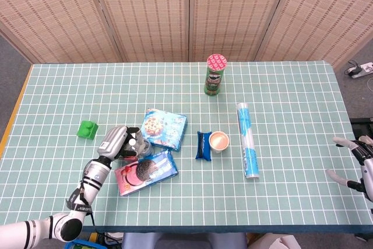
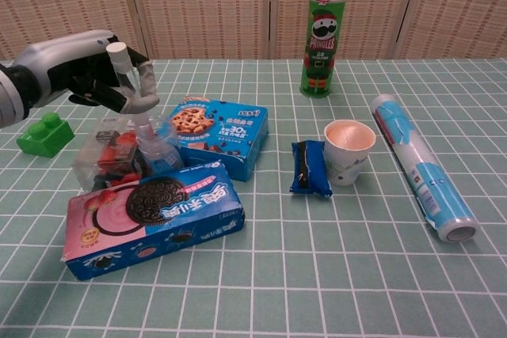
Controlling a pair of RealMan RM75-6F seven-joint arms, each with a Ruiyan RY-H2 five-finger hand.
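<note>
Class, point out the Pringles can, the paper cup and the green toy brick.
Pringles can [image 2: 321, 49], chest view, on the green label.
Paper cup [image 2: 347, 162], chest view, on its side wall.
Green toy brick [image 2: 43, 134], chest view, on its top.

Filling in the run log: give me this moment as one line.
left hand: holds clear tube over clear tub | right hand: open at table edge, holding nothing | Oreo box: flat beside tub
</note>
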